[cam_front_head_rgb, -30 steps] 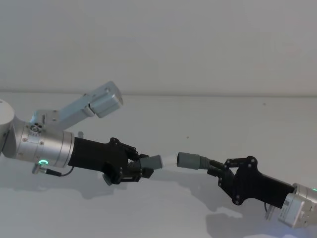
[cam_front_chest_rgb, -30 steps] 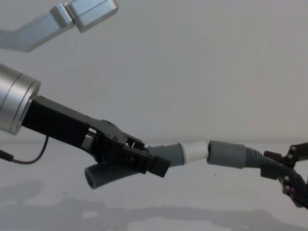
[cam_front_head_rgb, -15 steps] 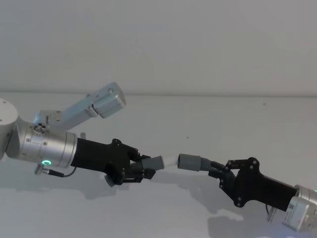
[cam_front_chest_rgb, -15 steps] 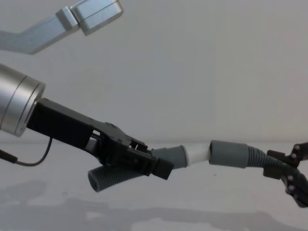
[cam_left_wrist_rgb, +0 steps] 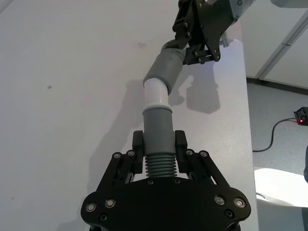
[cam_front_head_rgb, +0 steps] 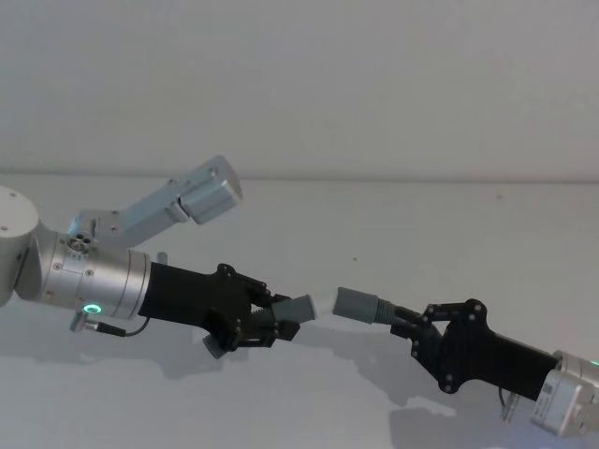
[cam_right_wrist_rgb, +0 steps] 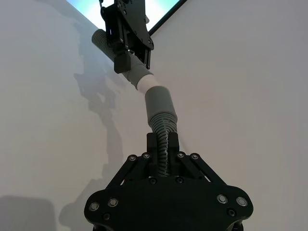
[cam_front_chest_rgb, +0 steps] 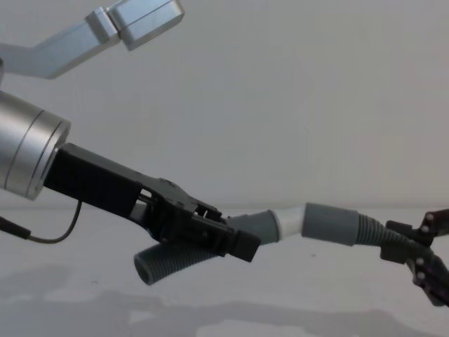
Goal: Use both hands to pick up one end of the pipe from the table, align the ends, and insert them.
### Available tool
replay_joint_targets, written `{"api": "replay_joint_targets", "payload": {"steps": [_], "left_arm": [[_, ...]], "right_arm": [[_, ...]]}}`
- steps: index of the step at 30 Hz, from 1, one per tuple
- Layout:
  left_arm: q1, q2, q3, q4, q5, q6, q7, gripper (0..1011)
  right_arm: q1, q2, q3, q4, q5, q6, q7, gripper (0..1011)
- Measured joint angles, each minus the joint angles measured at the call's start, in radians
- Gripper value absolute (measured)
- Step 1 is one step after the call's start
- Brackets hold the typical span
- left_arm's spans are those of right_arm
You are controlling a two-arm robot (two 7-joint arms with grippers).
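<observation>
Two hose pieces meet in mid-air above the counter (cam_front_head_rgb: 487, 234), and the joint is bent: the white tip (cam_front_chest_rgb: 289, 220) enters the socket cuff (cam_front_chest_rgb: 330, 223) at an angle. Pushing now may jam or kink the tip, or drag ribs through a grip. The left end effector (cam_front_head_rgb: 271, 323), at eight o'clock in the head view, is clamped on the short piece (cam_left_wrist_rgb: 159, 144) by its grey cuff. The right end effector (cam_front_head_rgb: 407, 323), at five o'clock, is clamped on the long piece (cam_right_wrist_rgb: 161, 125) by its ribs. Both pieces look grey and flexible.
</observation>
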Motion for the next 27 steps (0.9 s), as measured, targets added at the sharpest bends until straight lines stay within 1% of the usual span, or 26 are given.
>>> {"api": "replay_joint_targets", "payload": {"steps": [11, 27], "left_arm": [[0.001, 0.008, 0.005, -0.006, -0.013, -0.003, 0.003, 371], [-0.003, 0.014, 0.013, -0.007, -0.024, 0.0, 0.007, 371]], "right_arm": [[0.006, 0.003, -0.012, 0.0, 0.005, 0.014, -0.003, 110], [0.013, 0.011, -0.025, 0.001, 0.014, 0.017, -0.003, 110]]}}
